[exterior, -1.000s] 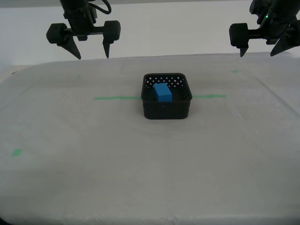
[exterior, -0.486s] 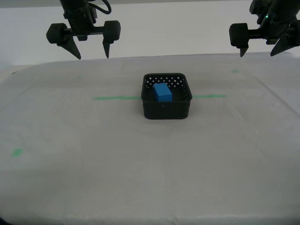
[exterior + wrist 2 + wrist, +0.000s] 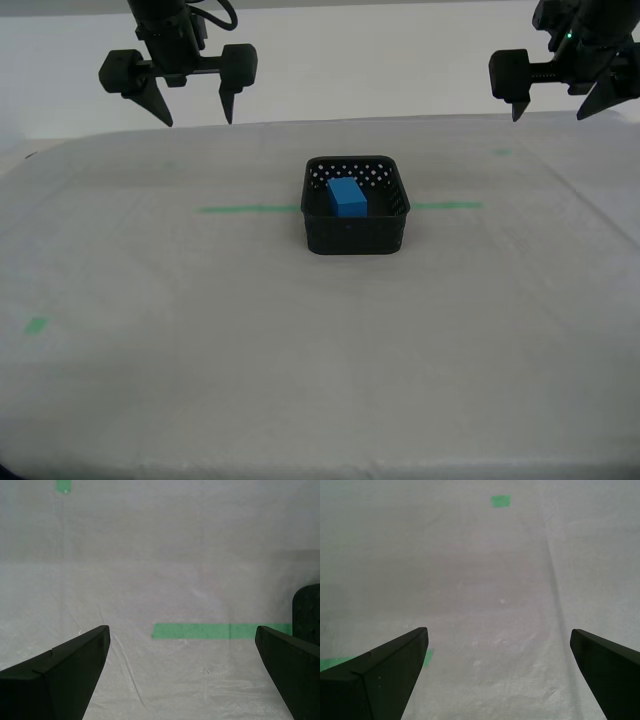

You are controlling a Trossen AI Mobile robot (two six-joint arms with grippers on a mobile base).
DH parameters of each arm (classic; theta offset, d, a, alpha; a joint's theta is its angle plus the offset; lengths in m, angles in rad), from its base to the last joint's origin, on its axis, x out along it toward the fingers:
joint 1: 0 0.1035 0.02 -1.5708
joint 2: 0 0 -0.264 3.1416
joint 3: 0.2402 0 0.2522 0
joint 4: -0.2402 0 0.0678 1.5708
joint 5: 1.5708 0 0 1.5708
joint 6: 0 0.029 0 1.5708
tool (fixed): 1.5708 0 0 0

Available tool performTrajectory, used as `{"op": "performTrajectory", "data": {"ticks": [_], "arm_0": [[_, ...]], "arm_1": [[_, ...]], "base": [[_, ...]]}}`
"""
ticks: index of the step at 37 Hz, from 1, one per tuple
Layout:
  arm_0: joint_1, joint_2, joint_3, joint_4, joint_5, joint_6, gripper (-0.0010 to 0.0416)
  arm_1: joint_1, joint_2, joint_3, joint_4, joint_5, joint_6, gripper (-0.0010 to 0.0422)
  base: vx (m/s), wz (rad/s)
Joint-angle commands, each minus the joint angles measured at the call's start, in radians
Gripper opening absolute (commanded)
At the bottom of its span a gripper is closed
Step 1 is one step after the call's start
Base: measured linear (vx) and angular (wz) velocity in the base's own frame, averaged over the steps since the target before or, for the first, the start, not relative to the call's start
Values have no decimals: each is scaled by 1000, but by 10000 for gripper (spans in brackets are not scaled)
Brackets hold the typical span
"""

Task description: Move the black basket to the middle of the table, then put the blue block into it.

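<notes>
Second gripper: fingers spread wide, empty, high over table. Basket sits mid-table on green tape line, block inside. First gripper: fingers spread too, nothing held. Job looks done; best keep both arms high, clear of basket. Count: one basket, one block, two grippers.

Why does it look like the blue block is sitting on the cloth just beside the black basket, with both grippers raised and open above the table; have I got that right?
Not quite. The exterior view shows the blue block inside the black basket, not beside it. The rest holds: both grippers hang open above the table.
</notes>
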Motion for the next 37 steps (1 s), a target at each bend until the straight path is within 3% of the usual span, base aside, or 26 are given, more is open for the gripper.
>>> {"op": "performTrajectory", "data": {"ticks": [1,37], "arm_0": [[0,-1,0,1,2,1,399],[0,-1,0,1,2,1,398]], "arm_1": [[0,0,0,0,-3,3,400],[0,0,0,0,-3,3,400]], "base": [[0,0],[0,0]]}}
